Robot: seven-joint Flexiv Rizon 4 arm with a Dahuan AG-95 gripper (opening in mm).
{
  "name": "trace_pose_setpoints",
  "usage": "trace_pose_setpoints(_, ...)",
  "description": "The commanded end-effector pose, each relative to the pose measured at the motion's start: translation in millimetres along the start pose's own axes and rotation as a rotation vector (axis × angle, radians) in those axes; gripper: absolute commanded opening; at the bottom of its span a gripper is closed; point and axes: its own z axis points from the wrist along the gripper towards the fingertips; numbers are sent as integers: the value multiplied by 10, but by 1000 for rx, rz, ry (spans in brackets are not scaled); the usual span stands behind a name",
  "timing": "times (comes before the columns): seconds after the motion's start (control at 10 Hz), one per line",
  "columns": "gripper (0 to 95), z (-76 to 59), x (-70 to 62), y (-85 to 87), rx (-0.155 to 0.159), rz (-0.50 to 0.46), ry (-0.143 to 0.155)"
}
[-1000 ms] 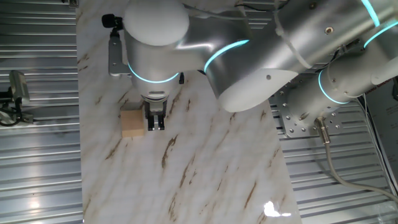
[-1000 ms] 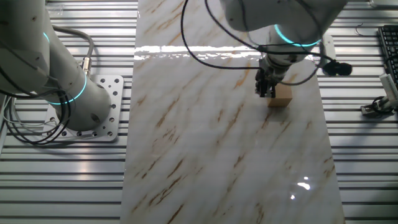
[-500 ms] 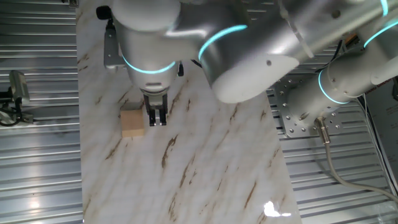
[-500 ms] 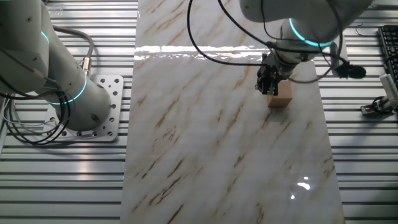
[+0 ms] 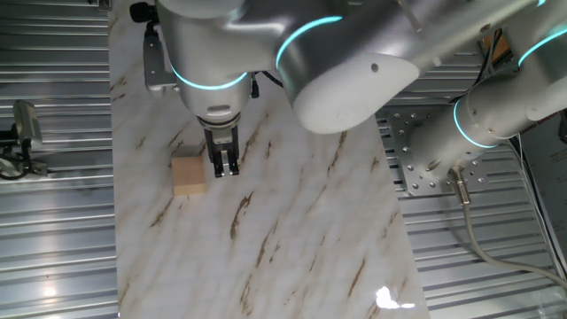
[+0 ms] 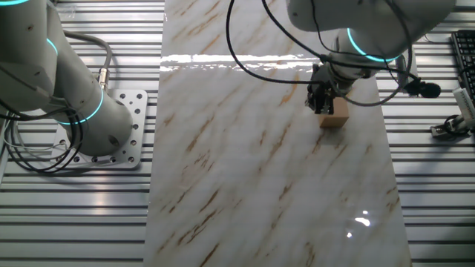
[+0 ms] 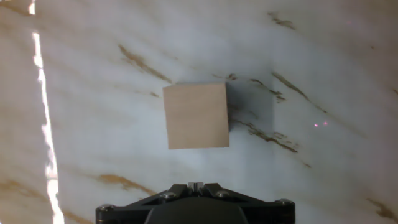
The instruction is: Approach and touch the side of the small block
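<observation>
From one fixed view I see my pincer, pressed together, just beside the small block on the marble worktop. The other fixed view agrees. Hand view: block centered, no writing readable.

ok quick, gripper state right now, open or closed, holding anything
gripper: closed, fingers together, holding nothing; it sits just beside the small block, with a thin gap in one fixed view.

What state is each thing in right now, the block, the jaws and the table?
small block: flat on the table, upright, not held.
gripper: jaws closed together, holding nothing, beside the block; contact cannot be told.
marble table: carries only the block.
</observation>
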Motion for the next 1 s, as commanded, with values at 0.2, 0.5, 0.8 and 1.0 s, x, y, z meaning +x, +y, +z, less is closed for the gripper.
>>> trace_pose_setpoints(0.2, 0, 8, -8, 1, 46, -63, 4)
trace_pose_setpoints(0.5, 0, 8, -10, 3, 53, -109, 29)
trace_pose_setpoints(0.8, 0, 9, -11, 3, 37, -145, 46)
trace_pose_setpoints(1.0, 0, 9, -11, 3, 35, -141, 62)
